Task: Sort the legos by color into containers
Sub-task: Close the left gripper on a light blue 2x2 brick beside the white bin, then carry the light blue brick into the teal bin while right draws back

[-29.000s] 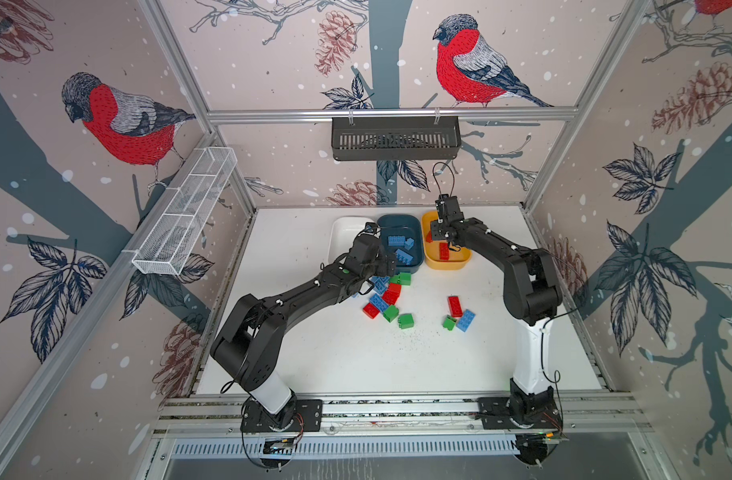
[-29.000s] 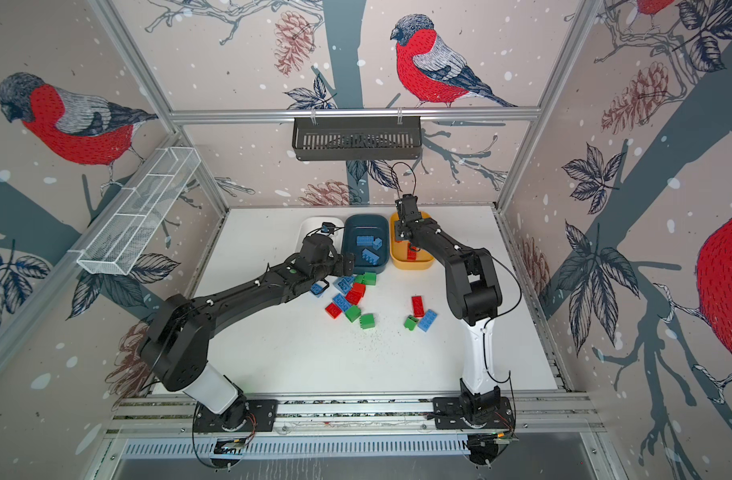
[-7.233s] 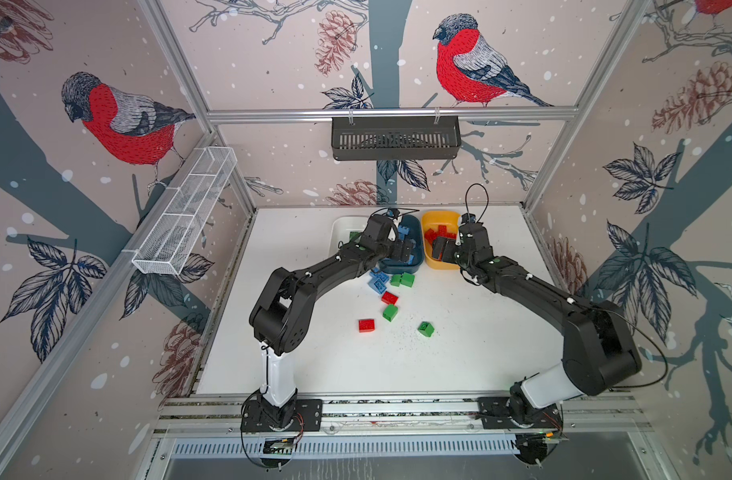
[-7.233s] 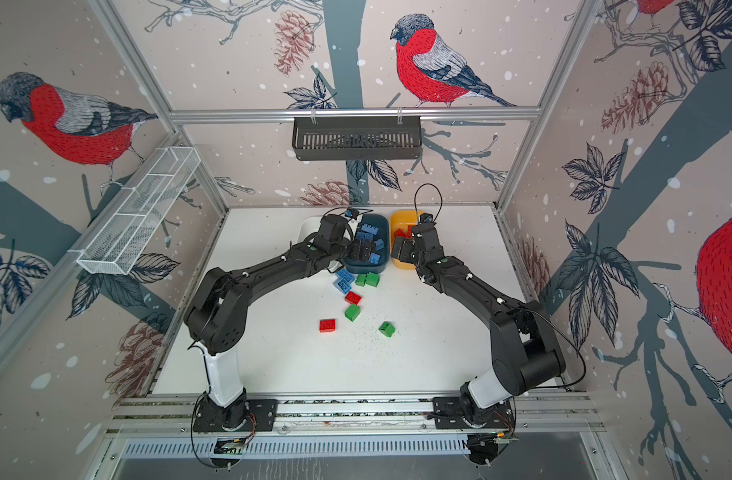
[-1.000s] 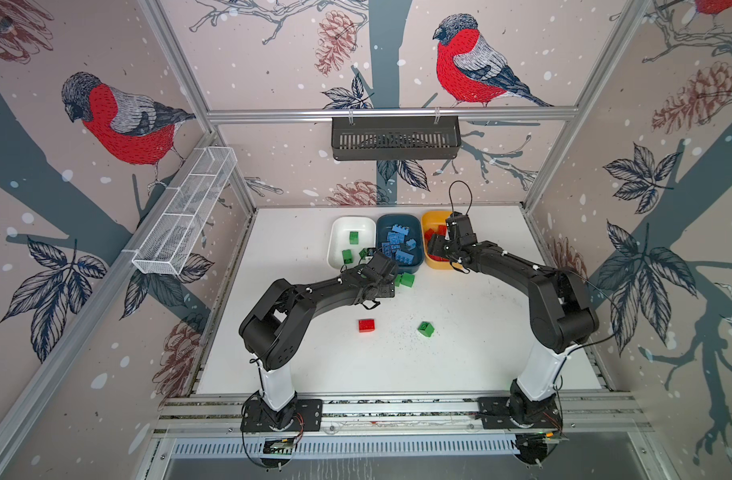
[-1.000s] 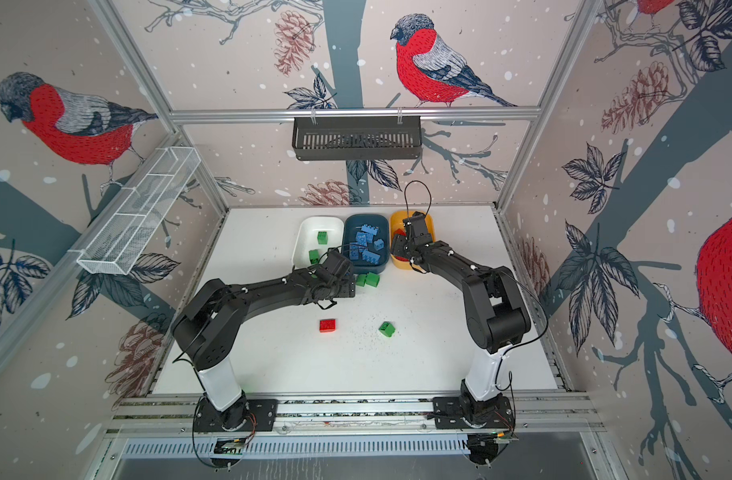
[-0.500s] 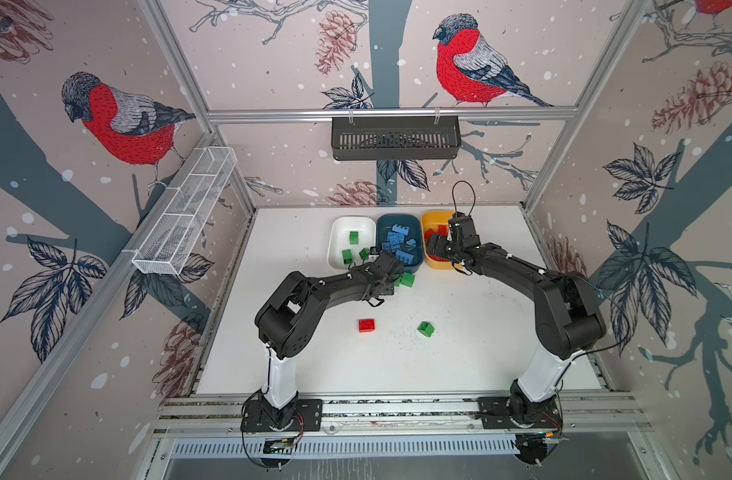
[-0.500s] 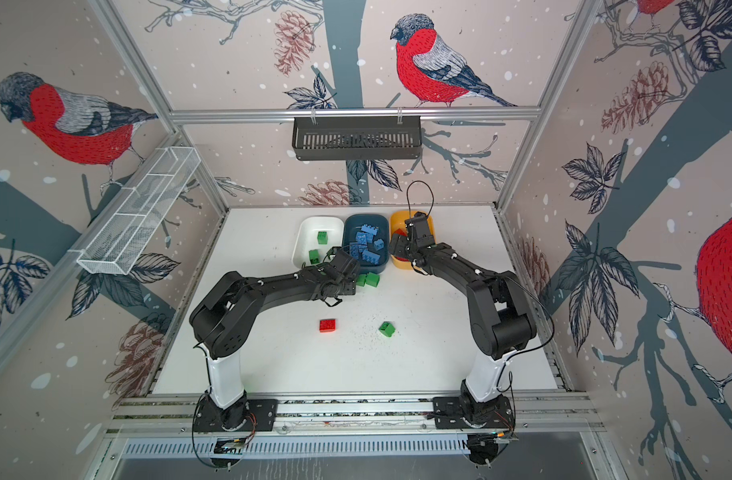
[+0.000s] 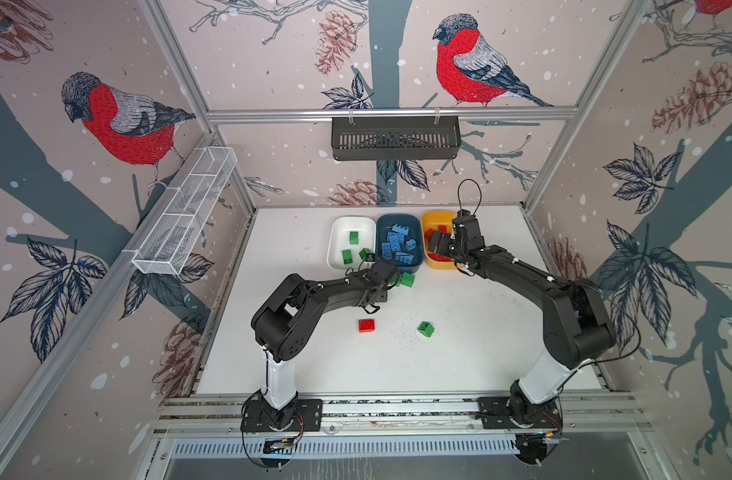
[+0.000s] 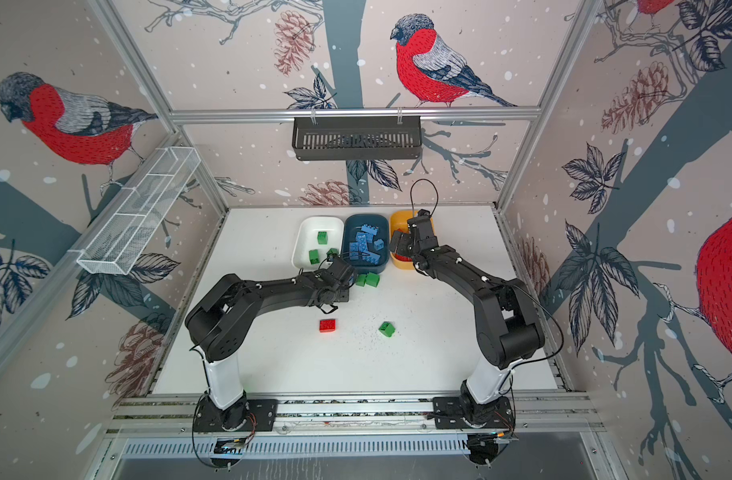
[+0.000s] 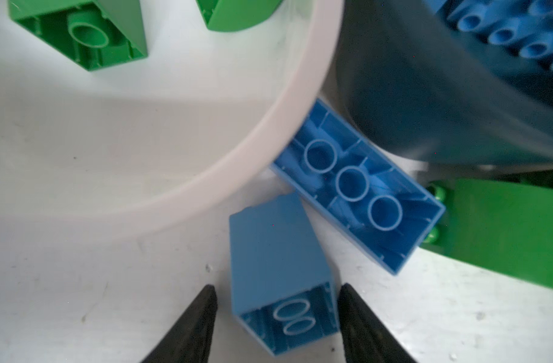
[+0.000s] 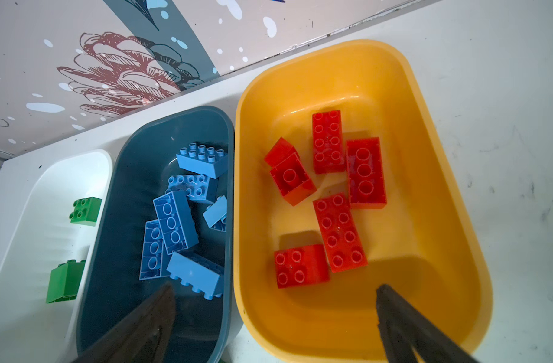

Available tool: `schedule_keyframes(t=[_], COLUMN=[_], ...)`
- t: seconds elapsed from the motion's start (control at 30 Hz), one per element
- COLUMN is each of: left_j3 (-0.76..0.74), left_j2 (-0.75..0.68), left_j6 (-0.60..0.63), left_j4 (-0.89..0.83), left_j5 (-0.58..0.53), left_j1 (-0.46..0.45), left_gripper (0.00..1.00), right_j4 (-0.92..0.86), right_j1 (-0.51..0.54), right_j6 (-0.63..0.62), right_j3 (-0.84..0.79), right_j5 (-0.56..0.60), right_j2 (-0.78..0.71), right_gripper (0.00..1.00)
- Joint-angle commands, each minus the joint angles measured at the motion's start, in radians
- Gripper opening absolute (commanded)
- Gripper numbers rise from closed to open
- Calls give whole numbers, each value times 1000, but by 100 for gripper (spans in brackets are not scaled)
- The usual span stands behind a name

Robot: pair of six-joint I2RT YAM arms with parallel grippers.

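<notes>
Stretched forward and low, the left gripper [image 11: 276, 287] holds its jaws partly apart, while the right gripper [image 12: 275, 286] hangs higher, spread wide.

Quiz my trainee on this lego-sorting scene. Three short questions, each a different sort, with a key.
1. True or false: the right tool is clamped on a lego.
2. The left tool straddles one lego on the table. Its colour: A red, B blue, C green?
3. In the right wrist view, how many red legos show in the yellow tub?

Key: 1 false, its jaws stand wide and empty; 2 B; 3 five.
</notes>
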Motion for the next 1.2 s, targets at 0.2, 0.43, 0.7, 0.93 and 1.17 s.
schedule_keyframes(t=[0.2, 0.43, 0.7, 0.93, 1.17], left_j3=[24, -63, -98, 43, 237], left_j2=[38, -67, -192, -156, -24], left_j6=[1, 11, 36, 122, 202], left_j4=[60, 105, 135, 142, 151], left_j5=[-17, -10, -29, -64, -55], left_j1=[-2, -20, -55, -52, -28], left_gripper=[43, 30, 27, 27, 27], right_j4=[30, 42, 56, 127, 209], right_j1=[3, 10, 10, -17, -74], right_j6=[1, -9, -90, -50, 24], right_j3=[-24, -93, -224, -345, -430], right_j5=[19, 17, 139, 219, 153], right_j2=[-37, -132, -305, -435, -485], right_gripper=[100, 99, 100, 100, 100])
